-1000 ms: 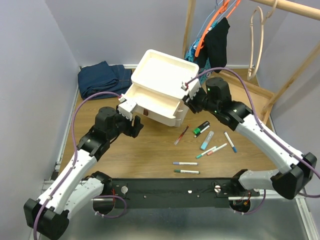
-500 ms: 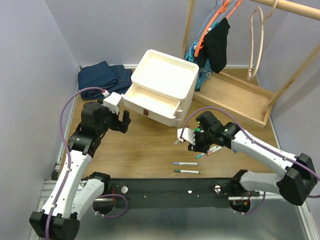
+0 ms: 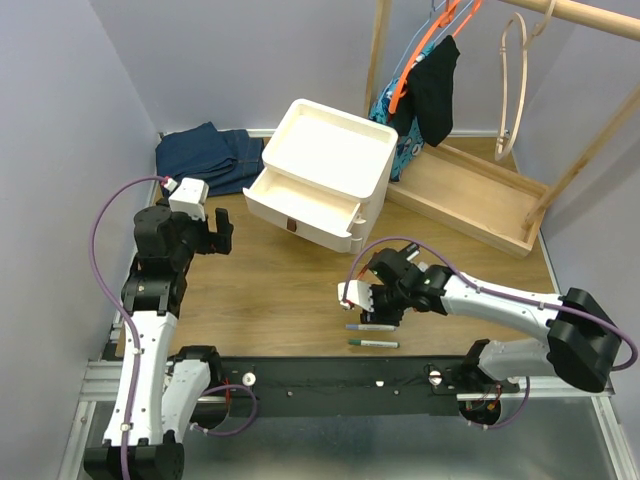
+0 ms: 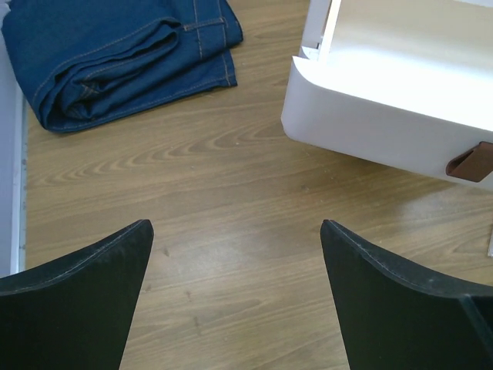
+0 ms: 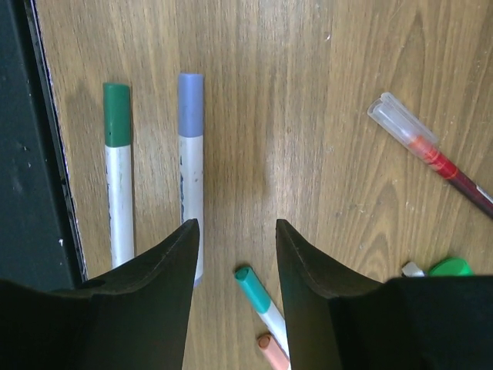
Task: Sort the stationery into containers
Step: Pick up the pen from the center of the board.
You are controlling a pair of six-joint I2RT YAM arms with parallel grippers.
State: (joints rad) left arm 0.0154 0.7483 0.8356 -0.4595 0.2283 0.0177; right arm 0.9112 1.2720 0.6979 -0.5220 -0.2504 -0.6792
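My wooden desk (image 3: 270, 290) carries the white drawer stack (image 3: 320, 180), folded jeans (image 3: 200, 155), a long wooden tray (image 3: 465, 200), two markers (image 3: 372, 343) near me, and a red pen (image 5: 435, 158).

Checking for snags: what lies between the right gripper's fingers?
Wood and the capped ends of two markers between the right gripper fingers, in the right wrist view; the blue-capped marker lies beside one finger.

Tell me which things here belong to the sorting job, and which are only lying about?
Job: white drawer unit, one drawer open; green-capped marker; blue-capped marker; teal-capped marker; red pen.

Lying about: folded jeans; long wooden tray; hanging clothes.
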